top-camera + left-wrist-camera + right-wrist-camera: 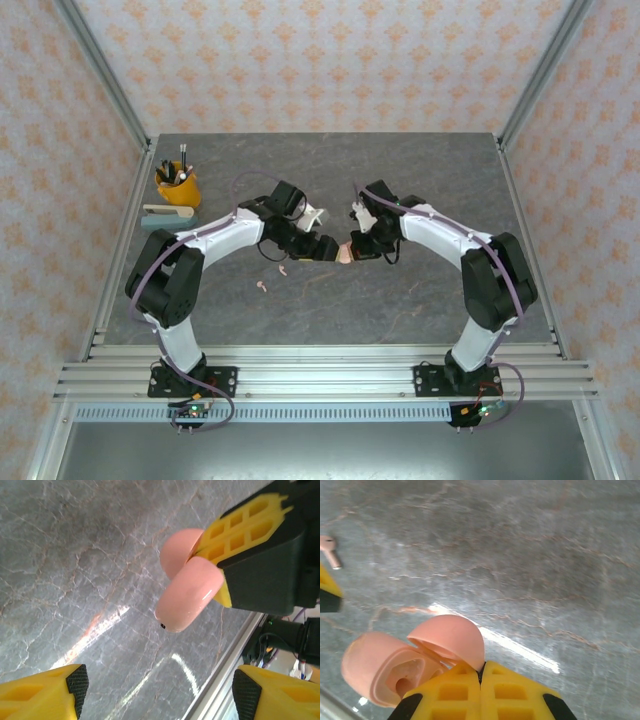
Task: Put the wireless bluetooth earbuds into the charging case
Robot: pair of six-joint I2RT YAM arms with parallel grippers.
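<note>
- The right pincer (481, 674) is clenching its yellow fingers tight on the rim of the pink charging case (380, 667), close to the hinge.
- The case is hanging open, its domed lid (451, 637) tilted up and a round socket showing in the base.
- It is being held out over the grey table (75, 580) near the middle, between the two arms.
- The left pincer (161, 687) is standing released: its black-padded fingers (76, 682) are spread wide with nothing between them, and it is facing the case.
- Two small pale earbuds (283, 270) are lying loose on the table on the left arm's side, apart from the case.
- One pink earbud (329, 550) is showing in the right wrist view, stem down on the stone, well clear of the case.
- A yellow cup (178, 186) is sitting in the table's far left corner.
</note>
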